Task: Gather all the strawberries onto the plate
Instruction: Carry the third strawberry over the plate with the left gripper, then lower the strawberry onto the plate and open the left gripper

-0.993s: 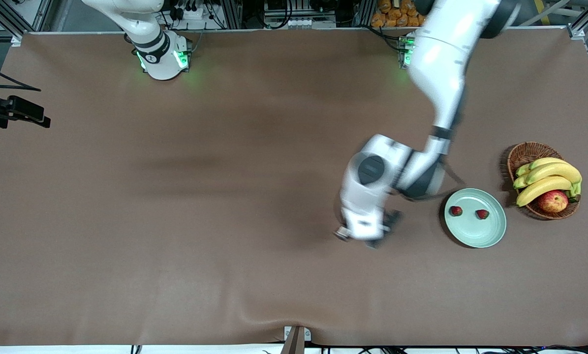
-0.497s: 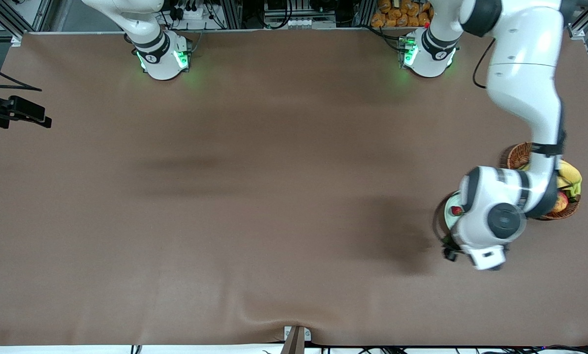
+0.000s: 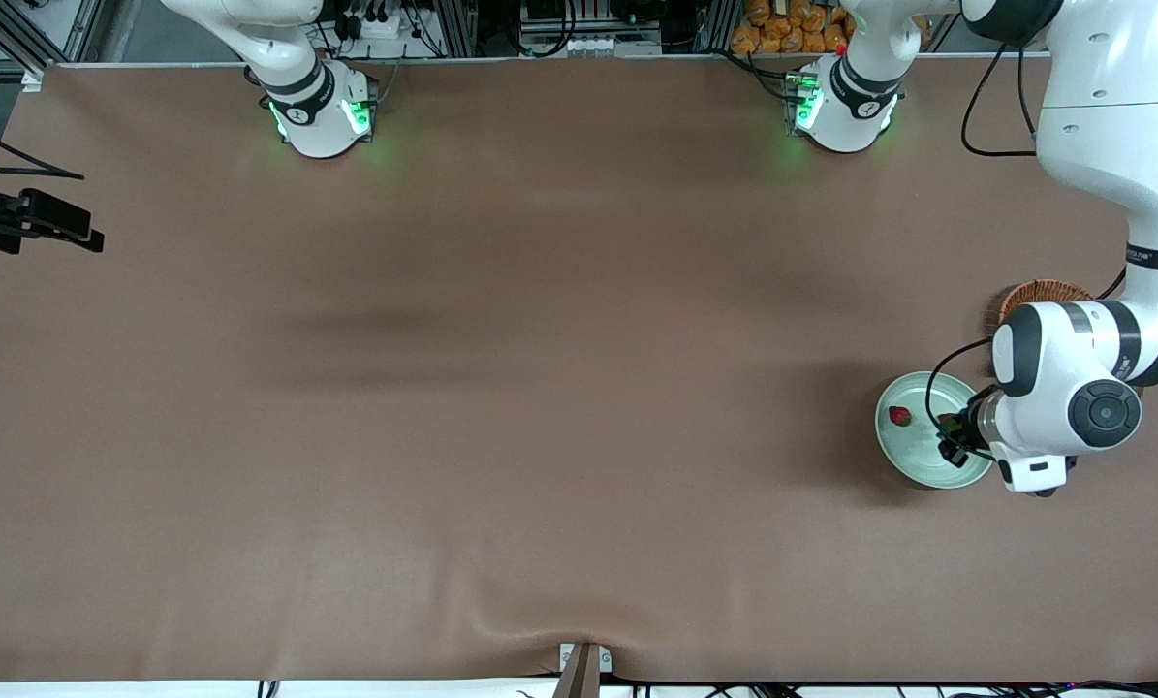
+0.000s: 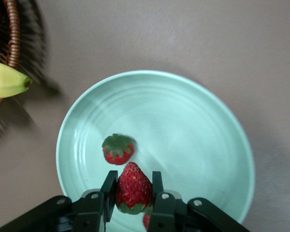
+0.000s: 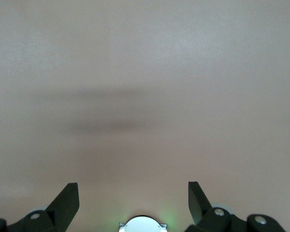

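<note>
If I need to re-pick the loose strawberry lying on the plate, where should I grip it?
Grip the loose strawberry across its red body, below the green cap, coming straight down from above. It shares the plate with a second loose one, partly hidden under the left gripper, flat floor around it. The left gripper, over the plate, is shut on the held strawberry, so release first.

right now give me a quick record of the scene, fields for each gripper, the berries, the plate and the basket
left gripper: over the plate, fingers shut on a strawberry
right gripper: fingers open, holding nothing, arm waits
strawberries on plate: one in full view, a second partly hidden under the left gripper
plate: mint green, toward the left arm's end of the table
basket: wicker, beside the plate, banana in it
</note>
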Tool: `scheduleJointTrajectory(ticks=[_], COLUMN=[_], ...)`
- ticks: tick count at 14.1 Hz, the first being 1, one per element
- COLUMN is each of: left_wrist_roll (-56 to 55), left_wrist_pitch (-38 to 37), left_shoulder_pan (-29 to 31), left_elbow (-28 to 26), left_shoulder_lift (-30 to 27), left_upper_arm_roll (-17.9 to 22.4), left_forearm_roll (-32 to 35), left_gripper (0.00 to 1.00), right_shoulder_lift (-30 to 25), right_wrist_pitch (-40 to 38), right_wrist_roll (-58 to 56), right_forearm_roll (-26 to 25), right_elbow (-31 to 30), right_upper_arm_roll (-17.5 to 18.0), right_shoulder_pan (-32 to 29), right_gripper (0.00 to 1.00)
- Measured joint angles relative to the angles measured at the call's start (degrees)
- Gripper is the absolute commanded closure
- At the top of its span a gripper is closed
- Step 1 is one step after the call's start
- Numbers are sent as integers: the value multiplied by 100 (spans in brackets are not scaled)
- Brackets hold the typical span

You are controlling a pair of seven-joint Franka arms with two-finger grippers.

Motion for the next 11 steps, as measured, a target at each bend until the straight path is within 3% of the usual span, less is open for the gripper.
scheduleJointTrajectory(ticks=[1, 2, 3, 11], left_wrist_roll=[77, 177, 282, 1165], left_wrist_pitch=[0, 3, 6, 18], left_shoulder_pan=[9, 10, 10, 28], left_elbow=[-77, -151, -191, -191], left_shoulder_lift=[1, 1, 1, -457], left_upper_arm_roll=[-6, -10, -14, -29], left_forearm_roll=[0, 0, 0, 0], left_gripper=[62, 10, 0, 0], right_shoulder_lift=[0, 0, 3, 31], right_wrist_pitch=[0, 0, 0, 5], right_wrist_roll=[1, 3, 3, 5], right_forearm_roll=[0, 0, 0, 0], right_elbow=[0, 0, 0, 0], right_upper_arm_roll=[6, 6, 6, -7], right_shoulder_pan=[0, 0, 0, 0], right_gripper=[0, 0, 0, 0])
